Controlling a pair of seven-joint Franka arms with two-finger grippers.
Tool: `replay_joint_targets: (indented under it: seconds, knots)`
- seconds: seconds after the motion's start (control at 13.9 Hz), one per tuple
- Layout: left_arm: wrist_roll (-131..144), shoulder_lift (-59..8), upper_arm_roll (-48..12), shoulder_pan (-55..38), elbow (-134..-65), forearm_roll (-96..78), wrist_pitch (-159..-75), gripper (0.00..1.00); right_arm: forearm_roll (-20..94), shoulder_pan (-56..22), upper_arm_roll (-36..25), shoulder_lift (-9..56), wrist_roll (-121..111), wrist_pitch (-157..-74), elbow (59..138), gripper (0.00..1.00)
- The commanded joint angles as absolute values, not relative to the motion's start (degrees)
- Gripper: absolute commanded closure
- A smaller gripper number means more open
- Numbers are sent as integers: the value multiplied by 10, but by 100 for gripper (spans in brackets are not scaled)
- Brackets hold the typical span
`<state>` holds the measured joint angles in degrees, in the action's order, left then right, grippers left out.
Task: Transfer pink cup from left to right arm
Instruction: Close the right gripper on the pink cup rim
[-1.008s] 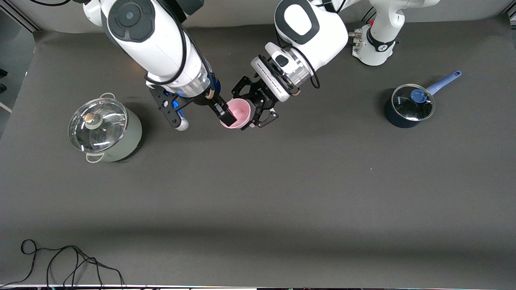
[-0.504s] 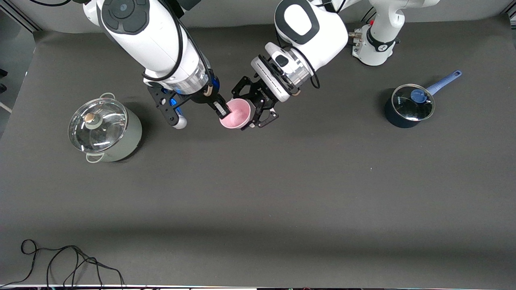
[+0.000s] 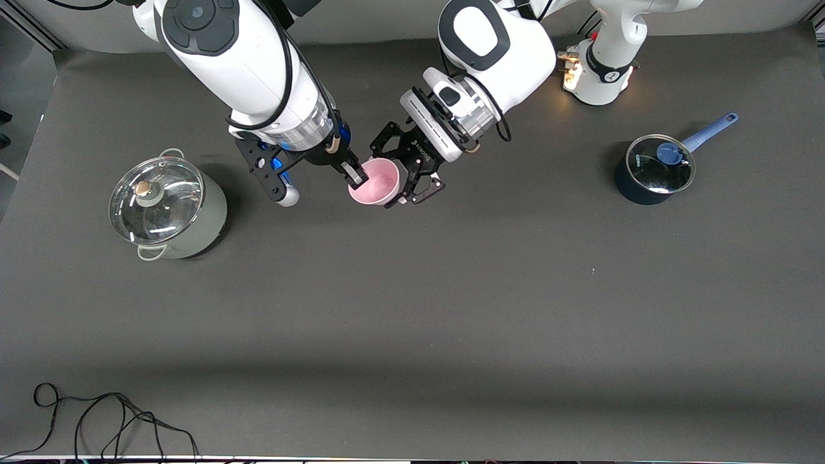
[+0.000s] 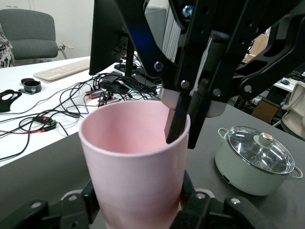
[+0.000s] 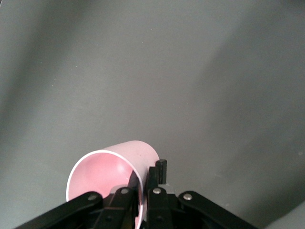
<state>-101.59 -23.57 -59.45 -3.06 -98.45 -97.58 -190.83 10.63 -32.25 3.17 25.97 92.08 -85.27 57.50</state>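
Front view, upper middle of the frame: the pink cup [image 3: 375,182] hangs in the air over the dark table mat [image 3: 412,303], mouth up toward the camera, caught between the two tools. The left gripper [image 3: 407,169], a black openwork claw, is clamped around the cup's lower body. The right gripper [image 3: 355,175] has its slim flat fingers pinched on the rim wall, one inside the mouth and one outside, as the left wrist view shows clearly.

The cup [image 4: 136,167] is a small tapered tumbler of smooth matte plastic with a thin rolled lip and no handle. I judge it very light, fairly stiff at the rim but liable to flex under a hard squeeze, and somewhat slick, so a rim pinch can let it pivot. The safest hold is the wall just below the lip, or across the body where the taper resists sliding down.

In the right wrist view the cup [image 5: 114,174] lies low in the frame with the finger [image 5: 160,169] against its outer wall.

Toward the frame's left stands a pale green pot [image 3: 169,209] with a glass lid and a wooden knob; at right a dark blue saucepan [image 3: 652,169] with a glass lid and a blue handle. A black cable [image 3: 97,419] coils at lower left.
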Motion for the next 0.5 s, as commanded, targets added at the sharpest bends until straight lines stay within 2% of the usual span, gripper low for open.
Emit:
replay_joint_targets:
  seconds: [0.0, 0.14, 0.22, 0.43]
  knots:
    - [-1004, -237, -589, -42, -974, -975, -1919, 30, 101, -325, 27, 262, 927, -853, 562, 100]
    - [-1003, -237, -589, -42, -974, -975, -1919, 4, 101, -325, 27, 262, 927, -853, 562, 100]
    - [-1003, -239, -590, -42, -974, -976, -1918, 1, 101, -325, 27, 261, 927, -853, 562, 100]
    - [-995, -242, -589, -43, -974, -976, -1918, 1, 101, -325, 27, 262, 927, -853, 562, 100]
